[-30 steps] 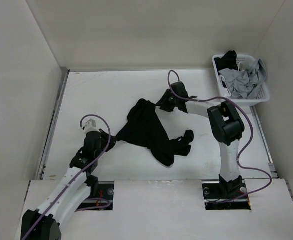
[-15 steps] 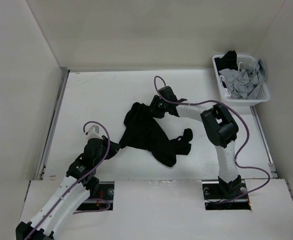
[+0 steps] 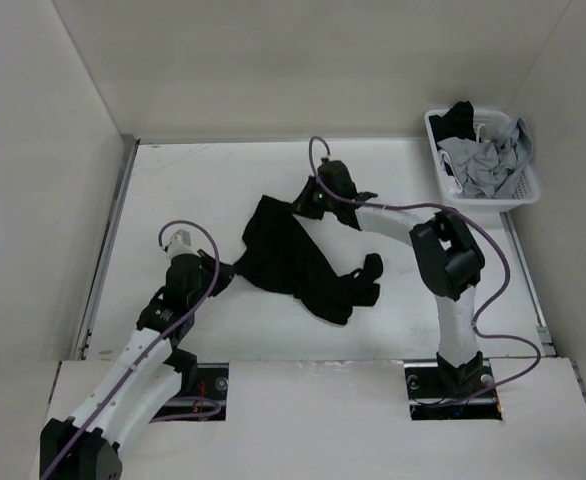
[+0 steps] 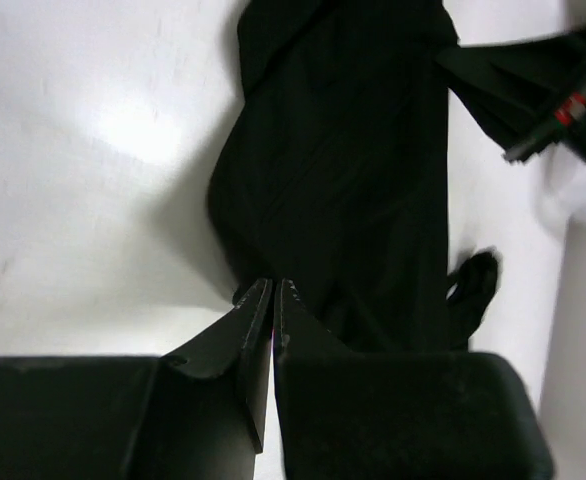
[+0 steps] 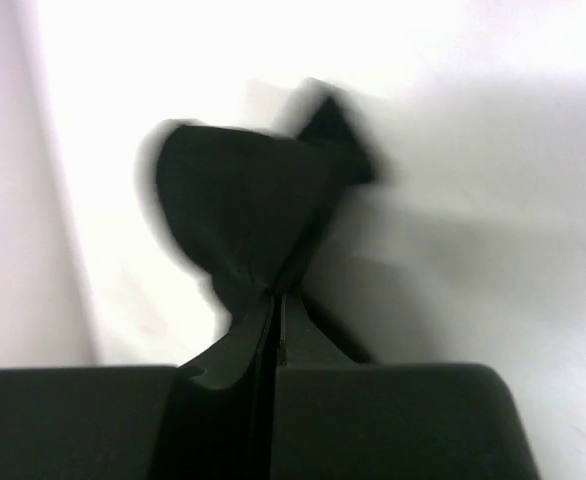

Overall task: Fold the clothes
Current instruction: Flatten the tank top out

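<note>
While the left pincer (image 4: 271, 286) pinches one end of the plain black T-shirt (image 3: 291, 262), the right pincer (image 5: 274, 296) clamps the other.

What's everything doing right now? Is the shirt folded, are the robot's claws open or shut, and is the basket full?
T-shirt: black, crumpled, not folded, pinched at two spots.
Left gripper: shut on the T-shirt's edge.
Right gripper: shut on a bunch of the T-shirt.
Basket: upright, full of clothes.
Grey clothes: heaped loose in the basket.
</note>
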You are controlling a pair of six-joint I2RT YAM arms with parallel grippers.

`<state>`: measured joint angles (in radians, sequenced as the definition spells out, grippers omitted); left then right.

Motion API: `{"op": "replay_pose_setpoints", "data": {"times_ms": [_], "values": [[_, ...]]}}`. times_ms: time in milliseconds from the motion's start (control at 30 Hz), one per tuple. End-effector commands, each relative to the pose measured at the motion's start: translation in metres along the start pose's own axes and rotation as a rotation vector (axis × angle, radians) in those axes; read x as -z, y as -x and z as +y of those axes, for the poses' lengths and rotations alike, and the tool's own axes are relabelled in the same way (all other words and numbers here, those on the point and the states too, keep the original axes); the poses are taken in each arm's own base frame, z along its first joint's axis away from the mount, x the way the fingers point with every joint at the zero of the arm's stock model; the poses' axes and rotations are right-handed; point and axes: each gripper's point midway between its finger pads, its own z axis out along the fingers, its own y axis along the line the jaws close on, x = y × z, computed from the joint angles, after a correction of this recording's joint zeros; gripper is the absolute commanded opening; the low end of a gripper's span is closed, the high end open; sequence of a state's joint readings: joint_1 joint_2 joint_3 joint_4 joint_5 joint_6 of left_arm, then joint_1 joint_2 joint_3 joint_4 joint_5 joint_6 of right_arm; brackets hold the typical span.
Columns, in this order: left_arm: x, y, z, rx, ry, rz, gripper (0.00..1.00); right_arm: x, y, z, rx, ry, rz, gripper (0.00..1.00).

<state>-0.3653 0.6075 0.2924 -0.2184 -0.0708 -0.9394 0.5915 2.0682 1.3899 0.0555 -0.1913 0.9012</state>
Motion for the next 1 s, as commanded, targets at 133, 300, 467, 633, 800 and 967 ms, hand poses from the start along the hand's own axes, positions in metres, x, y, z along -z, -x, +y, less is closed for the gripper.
{"op": "replay_pose_setpoints", "data": {"times_ms": [133, 300, 467, 633, 800, 967], "values": [[0.04, 0.16, -0.166, 0.108, -0.403, -0.312, 0.0, 0.189, 0.196, 0.225, 0.17, 0.504, -0.511, 0.0], [0.095, 0.196, -0.193, 0.119, -0.506, -0.45, 0.0, 0.272, 0.164, 0.24, 0.309, 0.574, -0.596, 0.02], [0.083, 0.161, -0.142, 0.101, -0.405, -0.422, 0.0, 0.223, 0.042, 0.125, 0.244, 0.428, -0.462, 0.09], [0.039, 0.093, -0.06, 0.104, -0.217, -0.249, 0.01, 0.167, -0.06, -0.01, 0.1, 0.16, -0.311, 0.46], [0.007, 0.046, -0.006, 0.143, -0.091, -0.141, 0.01, 0.175, -0.076, -0.05, 0.02, 0.089, -0.298, 0.52], [-0.004, 0.044, 0.003, 0.152, -0.065, -0.137, 0.01, 0.177, -0.064, -0.077, 0.031, -0.048, -0.295, 0.55]]}}
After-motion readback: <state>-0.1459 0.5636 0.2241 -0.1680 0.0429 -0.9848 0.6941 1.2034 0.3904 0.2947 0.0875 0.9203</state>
